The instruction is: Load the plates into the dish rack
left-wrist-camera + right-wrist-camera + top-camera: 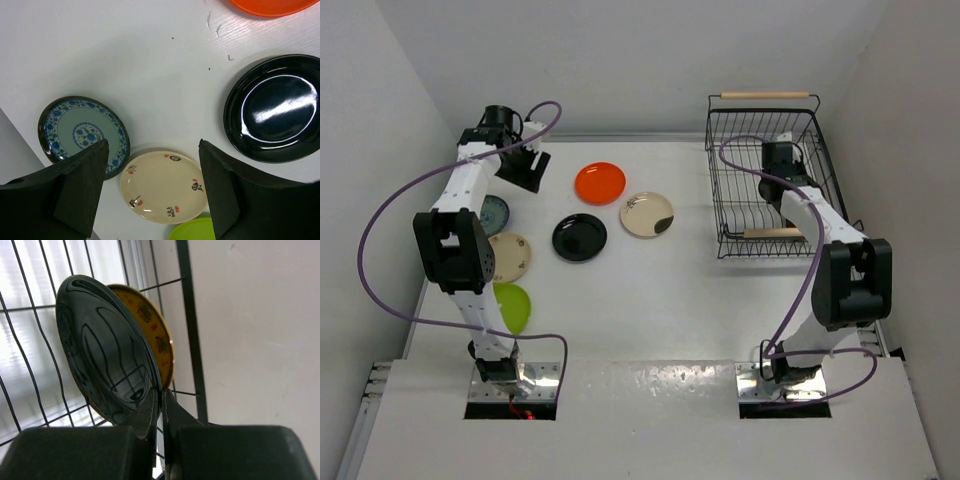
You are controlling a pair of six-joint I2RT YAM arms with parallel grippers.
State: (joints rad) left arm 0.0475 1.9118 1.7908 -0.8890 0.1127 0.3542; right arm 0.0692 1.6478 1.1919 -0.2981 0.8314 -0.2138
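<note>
My left gripper (152,145) hangs open and empty above the table's left side, beyond a beige plate (164,186). Beside that plate lie a teal patterned plate (82,131), a glossy black plate (274,107) and a lime green plate (197,230). Farther back are an orange plate (600,182) and a cream plate with a dark patch (647,214). Inside the dish rack (725,190) my right gripper (161,392) is shut on the rim of a second glossy black plate (107,350), held on edge. A brown-gold plate (157,337) stands right behind it.
White walls close in the table on the left, back and right. The rack has a wooden bar handle at its far end (766,96) and another at its near end (772,232). The right arm's purple cable (745,150) loops over the rack.
</note>
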